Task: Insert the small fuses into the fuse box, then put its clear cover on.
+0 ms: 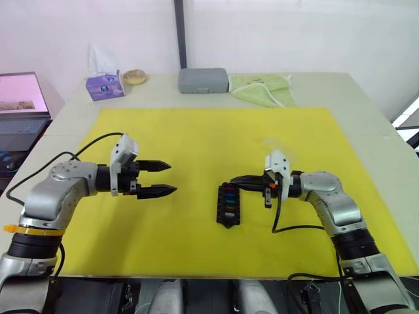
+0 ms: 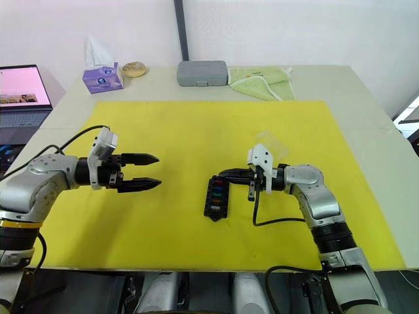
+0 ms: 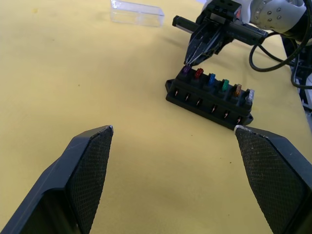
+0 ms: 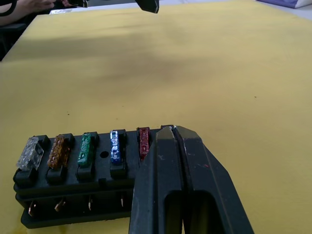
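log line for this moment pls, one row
fuse box: six fuses seated | right gripper: jaws shut, at purple fuse | left gripper: open, idle | clear cover: on mat, off

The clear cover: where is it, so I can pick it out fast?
Look on the yellow mat, beyond the right claw and the black fuse box. The clear cover lies there alone, a see-through oblong lid, easy to miss against the yellow.
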